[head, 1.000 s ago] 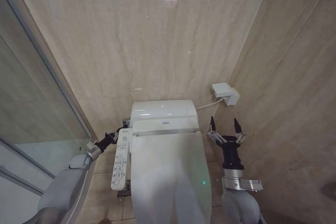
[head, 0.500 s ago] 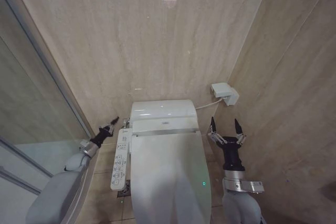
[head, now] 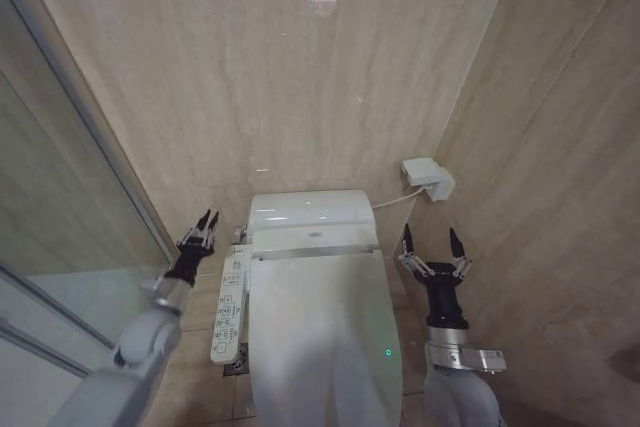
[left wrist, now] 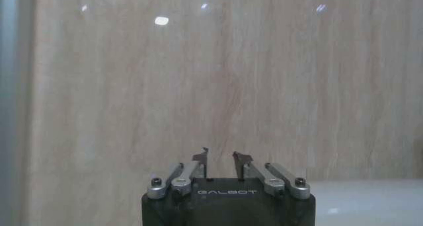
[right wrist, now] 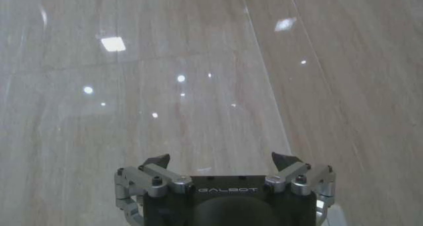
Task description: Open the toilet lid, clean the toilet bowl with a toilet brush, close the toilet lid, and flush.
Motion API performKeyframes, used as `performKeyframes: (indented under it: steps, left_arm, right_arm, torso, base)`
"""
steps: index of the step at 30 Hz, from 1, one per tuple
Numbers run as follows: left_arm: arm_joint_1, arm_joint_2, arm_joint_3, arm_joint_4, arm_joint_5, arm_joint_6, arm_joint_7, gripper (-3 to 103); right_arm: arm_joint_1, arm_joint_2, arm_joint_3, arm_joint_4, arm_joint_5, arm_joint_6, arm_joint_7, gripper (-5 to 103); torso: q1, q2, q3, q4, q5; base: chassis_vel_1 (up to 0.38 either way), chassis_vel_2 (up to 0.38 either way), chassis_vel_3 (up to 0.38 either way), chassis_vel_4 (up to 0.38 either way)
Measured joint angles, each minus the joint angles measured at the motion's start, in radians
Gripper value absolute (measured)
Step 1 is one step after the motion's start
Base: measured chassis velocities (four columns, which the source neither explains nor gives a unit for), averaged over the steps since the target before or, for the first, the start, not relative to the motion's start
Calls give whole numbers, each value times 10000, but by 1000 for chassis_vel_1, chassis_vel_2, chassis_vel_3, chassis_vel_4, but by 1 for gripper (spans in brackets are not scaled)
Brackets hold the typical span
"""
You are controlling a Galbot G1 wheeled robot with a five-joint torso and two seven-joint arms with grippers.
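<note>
1. The lid (head: 318,332) is lying flat and shut over the bowl, filling the lower centre of the head view, with the tank (head: 310,209) just above it and the button panel (head: 229,305) running along its left edge.
2. The left gripper (head: 204,224) is hovering at left of centre, just beside the panel's upper end and touching nothing; its fingers are standing close together with a narrow gap, and it is holding nothing.
3. The right gripper (head: 432,244) is waiting at lower right, beside the lid's right edge, with its fingers spread wide and empty.
4. In the left wrist view the left gripper (left wrist: 221,159) is facing the beige wall (left wrist: 218,77); in the right wrist view the right gripper (right wrist: 223,161) is facing glossy wall tile.
5. The lid is looking like light, stiff, glossy plastic, hinged at the tank end, so it is probably slippery under a pinch.
6. The best hold is likely the front rim, hooked from beneath and swung upward gently, since a slip could let it slam.
</note>
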Motion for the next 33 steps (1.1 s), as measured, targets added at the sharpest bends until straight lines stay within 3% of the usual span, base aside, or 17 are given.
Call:
performKeyframes:
  steps: [2,4,5,11,12,20,21,33]
  left_arm:
    - [814,-63,-374,-958,277,430,-618,21]
    - [1183,-90,-610,-1425,429,540,-859,21]
    - [1483,-106,-819,-1793,556,616,-1037,47]
    - [2402,-317,-1637,-3465,727,1132,-1761,47]
    - [2642,-402,-1848,-3904,778,1220,-1836,75]
    - [3491,-623,-2278,-4992,1083,865,-1753,75]
    - [3516,-655,-2288,-5032,1092,823,-1745,100]
    - [3488,-798,-1993,-4678,1191,583,-1725,100]
  right_arm:
    - [0,29,16,29,-144,-101,133,100]
    - [4,56,56,29,-290,-134,197,100]
    - [20,77,93,22,-418,-140,215,100]
    - [42,171,159,84,-500,-113,204,100]
    - [34,206,181,95,-497,-115,204,100]
    - [-25,404,347,189,-486,-188,245,100]
    - [-37,467,377,202,-486,-201,251,100]
    - [-256,844,557,487,-510,-209,270,100]
  torso:
    - [-1,1,-1,1,0]
    - [-1,2,0,1,0]
    - [-1,2,-1,-3,1]
    - [0,2,0,-2,1]
    - [-1,2,0,-3,2]
    - [-1,2,0,-2,1]
    - [-1,2,0,-3,1]
    - [4,-1,2,-2,-2]
  base:
    - [0,0,0,0]
    - [0,0,0,0]
    - [0,0,0,0]
    - [0,0,0,0]
    - [0,0,0,0]
    - [0,0,0,0]
    - [0,0,0,0]
    - [26,-22,-28,26]
